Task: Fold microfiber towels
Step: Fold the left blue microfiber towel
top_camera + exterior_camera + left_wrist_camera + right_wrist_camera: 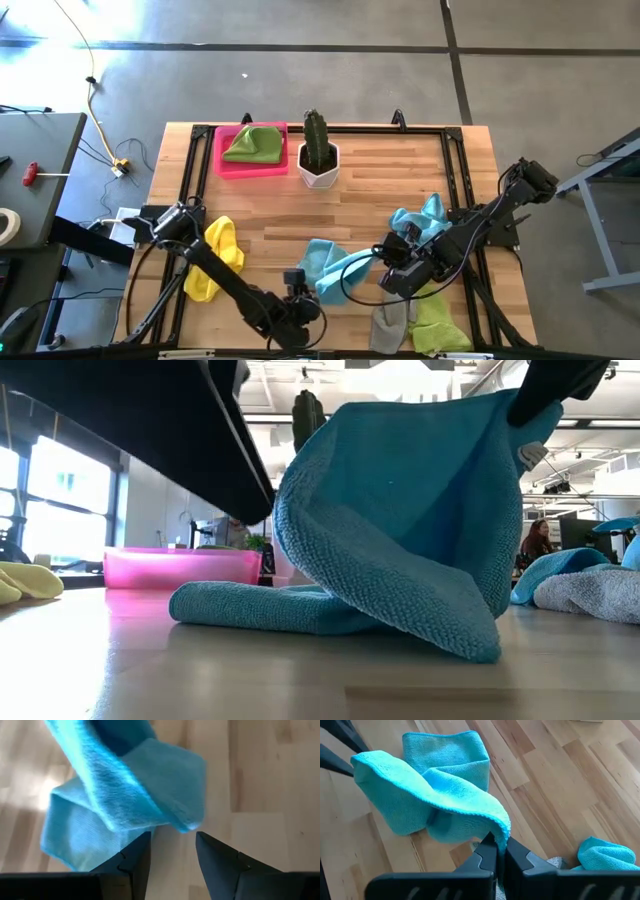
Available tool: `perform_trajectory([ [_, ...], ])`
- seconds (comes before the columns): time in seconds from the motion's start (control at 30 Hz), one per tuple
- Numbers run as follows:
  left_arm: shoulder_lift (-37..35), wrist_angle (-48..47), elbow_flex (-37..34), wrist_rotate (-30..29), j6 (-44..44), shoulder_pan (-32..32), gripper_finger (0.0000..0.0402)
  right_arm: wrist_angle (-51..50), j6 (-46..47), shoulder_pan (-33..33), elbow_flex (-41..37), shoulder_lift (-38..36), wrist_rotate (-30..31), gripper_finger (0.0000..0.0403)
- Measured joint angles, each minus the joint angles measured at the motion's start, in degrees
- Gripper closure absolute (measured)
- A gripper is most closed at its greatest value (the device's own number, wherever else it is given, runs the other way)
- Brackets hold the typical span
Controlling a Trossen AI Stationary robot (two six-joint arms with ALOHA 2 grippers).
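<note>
While the right gripper (pixel 495 851) pinches the light blue towel (pixel 435 795) corner aloft, the left gripper (pixel 172 850) — open beside it — should grab the opposite corner

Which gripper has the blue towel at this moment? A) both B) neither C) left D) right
D: the right gripper is pinched shut on an edge of the blue towel, lifting it, while the left gripper sits open just short of the cloth.
</note>
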Motion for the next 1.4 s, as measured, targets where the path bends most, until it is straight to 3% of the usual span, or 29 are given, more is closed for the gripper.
perform_trajectory([
  [0.57,1.86,10.13,0.0,4.23,13.07,2.64,0.0257,0.54,0.0,0.0,0.0,0.0,0.46,0.0403],
  [0.87,2.86,19.17,0.09,7.47,15.13,4.09,0.0282,0.96,0.0,-0.02,0.0,0.0,0.5,0.0403],
  [1.07,5.66,20.81,0.02,7.77,12.71,4.38,0.031,1.16,0.0,-0.02,0.0,-0.02,0.55,0.0403],
  [1.4,7.5,23.37,0.02,7.01,14.02,4.51,0.0322,1.2,-0.01,0.11,-0.02,-0.02,0.59,0.0403],
])
